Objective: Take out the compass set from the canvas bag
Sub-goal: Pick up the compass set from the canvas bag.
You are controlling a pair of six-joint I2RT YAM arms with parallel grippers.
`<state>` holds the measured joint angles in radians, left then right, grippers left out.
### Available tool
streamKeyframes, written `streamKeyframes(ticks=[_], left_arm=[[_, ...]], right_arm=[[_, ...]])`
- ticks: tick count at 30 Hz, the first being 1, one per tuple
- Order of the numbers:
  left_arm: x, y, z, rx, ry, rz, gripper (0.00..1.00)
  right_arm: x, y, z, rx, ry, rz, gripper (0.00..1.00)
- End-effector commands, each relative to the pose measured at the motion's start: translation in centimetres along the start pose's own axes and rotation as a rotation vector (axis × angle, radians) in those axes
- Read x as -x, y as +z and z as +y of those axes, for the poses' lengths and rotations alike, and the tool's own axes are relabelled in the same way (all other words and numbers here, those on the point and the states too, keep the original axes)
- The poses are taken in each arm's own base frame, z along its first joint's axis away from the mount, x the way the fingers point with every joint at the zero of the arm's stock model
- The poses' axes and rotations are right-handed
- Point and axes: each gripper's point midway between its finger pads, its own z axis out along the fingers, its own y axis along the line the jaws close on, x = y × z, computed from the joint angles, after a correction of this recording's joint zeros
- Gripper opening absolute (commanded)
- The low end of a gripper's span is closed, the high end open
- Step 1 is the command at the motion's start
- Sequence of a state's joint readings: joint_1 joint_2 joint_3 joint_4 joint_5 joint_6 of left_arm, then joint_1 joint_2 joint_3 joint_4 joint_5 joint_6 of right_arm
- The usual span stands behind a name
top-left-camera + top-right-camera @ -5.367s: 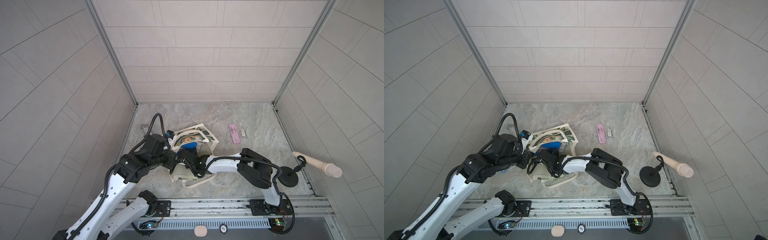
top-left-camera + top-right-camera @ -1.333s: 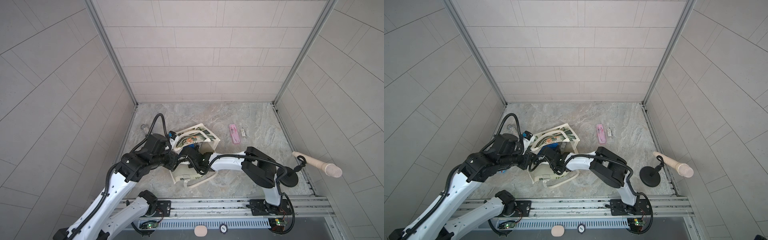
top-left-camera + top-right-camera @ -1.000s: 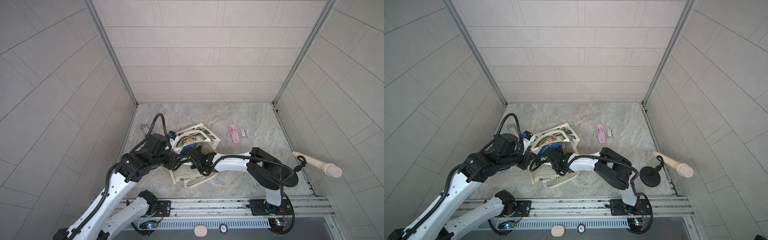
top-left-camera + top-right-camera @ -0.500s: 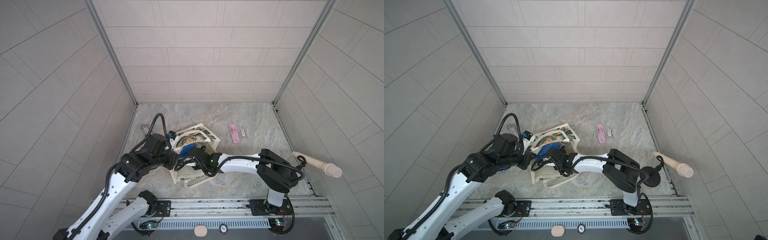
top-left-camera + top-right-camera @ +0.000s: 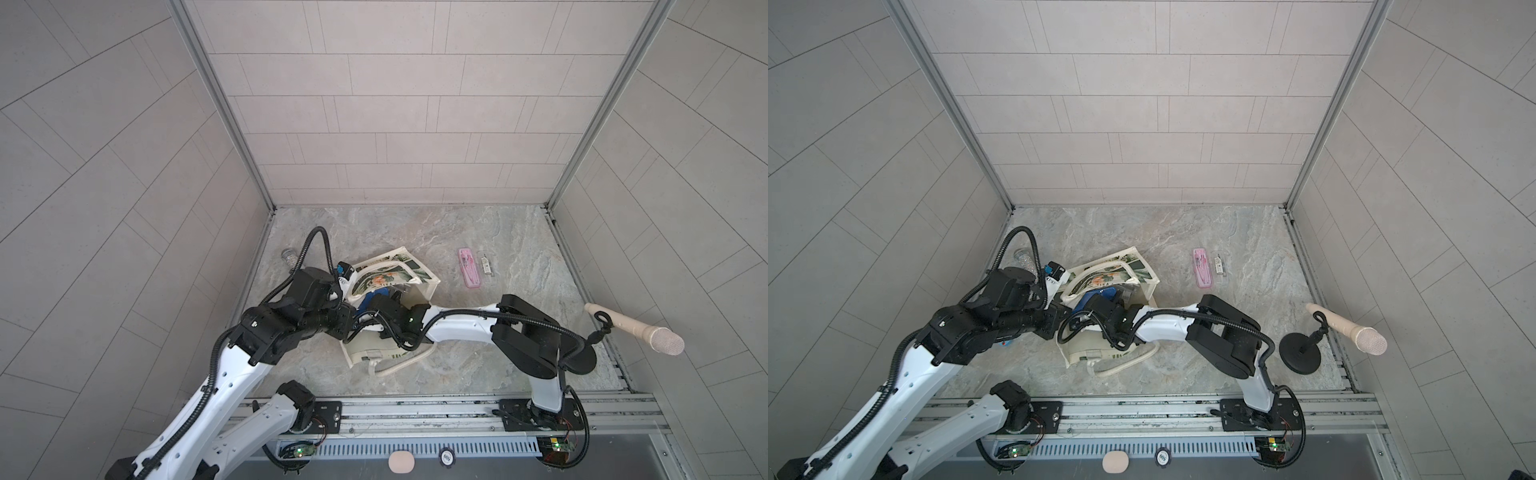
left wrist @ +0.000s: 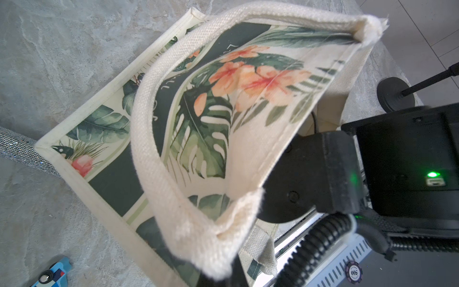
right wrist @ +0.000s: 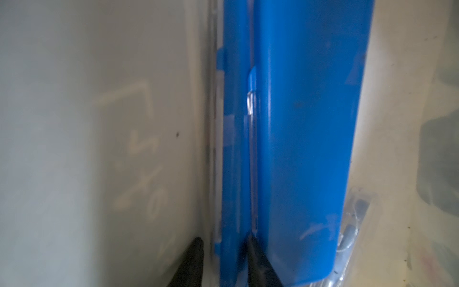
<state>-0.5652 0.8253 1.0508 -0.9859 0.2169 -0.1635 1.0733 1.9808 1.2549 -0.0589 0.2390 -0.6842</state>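
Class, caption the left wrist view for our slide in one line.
Floral canvas bag held open while the right arm reaches inside.

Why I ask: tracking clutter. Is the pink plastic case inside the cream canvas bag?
No, the pink plastic case lies outside the cream canvas bag.

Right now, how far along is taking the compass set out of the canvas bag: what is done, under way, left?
Done: the left gripper holds the mouth of the canvas bag open. In hand: the right gripper is inside, jaws straddling an edge of the blue case, presumably the compass set; a firm pinch is unclear. Left: pull the case out onto the table.
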Motion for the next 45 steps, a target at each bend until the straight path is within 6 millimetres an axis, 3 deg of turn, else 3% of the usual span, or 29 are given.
streamKeyframes(ticks=[1, 4, 10, 22, 30, 45], left_arm=[[1.2, -1.0, -0.9, -0.039, 0.022, -0.053, 0.00], [1.2, -1.0, -0.9, -0.038, 0.020, -0.052, 0.00], [1.2, -1.0, -0.8, -0.033, 0.025, -0.049, 0.00], [1.3, -1.0, -0.8, -0.030, 0.030, -0.053, 0.00], [1.3, -1.0, -0.8, -0.033, 0.030, -0.053, 0.00], [1.4, -1.0, -0.9, -0.039, 0.015, -0.060, 0.00]], right_arm=[[0.2, 0.7, 0.2, -0.006, -0.008, 0.020, 0.26], [0.4, 0.6, 0.0, -0.007, -0.008, 0.014, 0.20], [0.3, -0.4, -0.4, -0.015, -0.006, 0.003, 0.19], [-1.0, -5.5, -1.3, -0.038, 0.048, -0.051, 0.16], [-2.0, -10.8, -2.6, -0.065, 0.100, -0.108, 0.16], [-6.7, -20.9, -3.0, -0.088, 0.274, -0.198, 0.18]])
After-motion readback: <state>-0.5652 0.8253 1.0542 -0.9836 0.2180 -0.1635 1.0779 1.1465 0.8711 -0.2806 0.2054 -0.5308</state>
